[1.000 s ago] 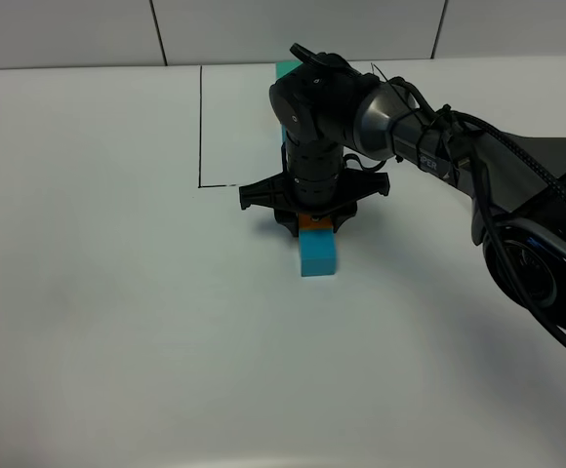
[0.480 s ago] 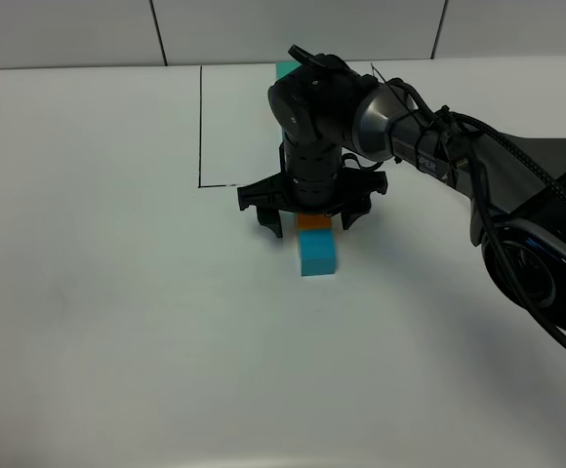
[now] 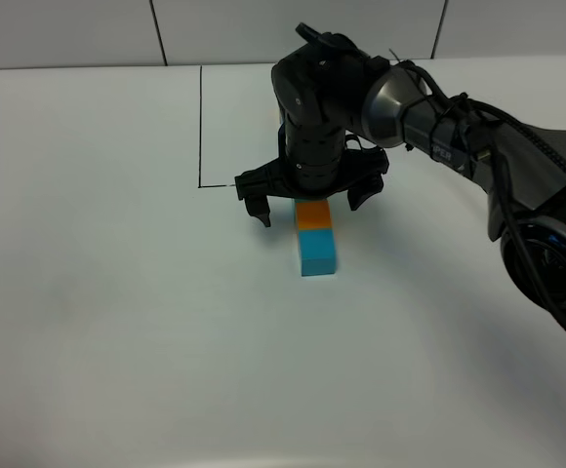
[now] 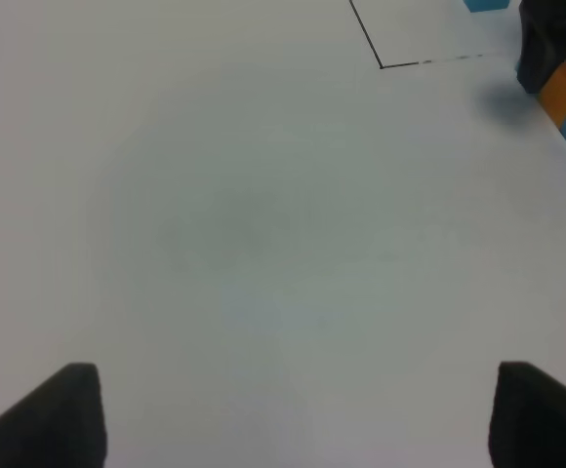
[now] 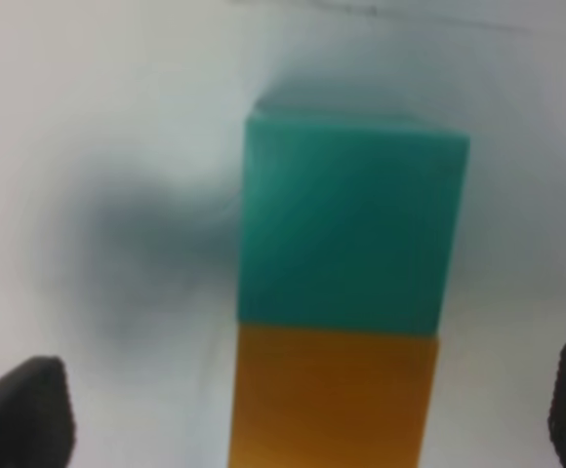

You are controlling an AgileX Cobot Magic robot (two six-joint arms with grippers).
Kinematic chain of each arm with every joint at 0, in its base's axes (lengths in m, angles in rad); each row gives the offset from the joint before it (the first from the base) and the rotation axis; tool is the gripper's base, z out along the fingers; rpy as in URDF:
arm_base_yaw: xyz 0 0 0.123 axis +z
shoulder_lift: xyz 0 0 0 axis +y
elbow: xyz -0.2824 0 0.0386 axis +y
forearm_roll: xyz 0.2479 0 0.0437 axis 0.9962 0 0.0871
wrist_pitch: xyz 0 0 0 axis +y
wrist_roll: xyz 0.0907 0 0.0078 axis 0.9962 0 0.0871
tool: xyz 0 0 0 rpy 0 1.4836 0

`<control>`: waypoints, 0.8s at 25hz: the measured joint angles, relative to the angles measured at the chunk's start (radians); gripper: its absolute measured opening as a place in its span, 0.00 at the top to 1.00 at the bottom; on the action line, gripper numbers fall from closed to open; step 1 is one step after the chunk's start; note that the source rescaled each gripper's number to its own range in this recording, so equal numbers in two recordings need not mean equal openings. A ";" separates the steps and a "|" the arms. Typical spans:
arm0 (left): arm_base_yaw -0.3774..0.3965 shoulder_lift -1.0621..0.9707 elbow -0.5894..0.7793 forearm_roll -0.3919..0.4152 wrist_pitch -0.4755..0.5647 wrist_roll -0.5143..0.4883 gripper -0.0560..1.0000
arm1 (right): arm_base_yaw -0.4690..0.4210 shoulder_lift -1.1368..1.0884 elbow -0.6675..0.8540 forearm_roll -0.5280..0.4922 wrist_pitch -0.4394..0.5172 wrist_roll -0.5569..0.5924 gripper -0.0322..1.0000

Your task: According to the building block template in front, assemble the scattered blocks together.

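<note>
With the right claw (image 3: 308, 206) spread wide and empty above the row, the retreat is best made straight upward, so that neither fingertip brushes the orange block (image 3: 313, 215) and the joints are left undisturbed. The scattered blocks are seen on the white counter (image 3: 117, 322) just outside the black-lined rectangle (image 3: 200, 127), as plain cubes set touching in one line: teal-green block (image 5: 351, 219), orange, then blue block (image 3: 318, 252). The left claw (image 4: 283, 414) is held open and empty (well apart from the row).

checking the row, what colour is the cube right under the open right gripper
Orange cube, clearest in the exterior high view, beneath the right gripper.
</note>
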 joint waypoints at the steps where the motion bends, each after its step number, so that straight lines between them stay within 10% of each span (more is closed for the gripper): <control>1: 0.000 0.000 0.000 0.000 0.000 0.000 0.20 | -0.005 -0.016 0.000 0.022 0.009 -0.027 0.01; 20: 0.000 0.000 0.000 0.000 0.000 0.000 0.20 | -0.342 -0.304 0.257 0.145 0.012 -0.355 0.04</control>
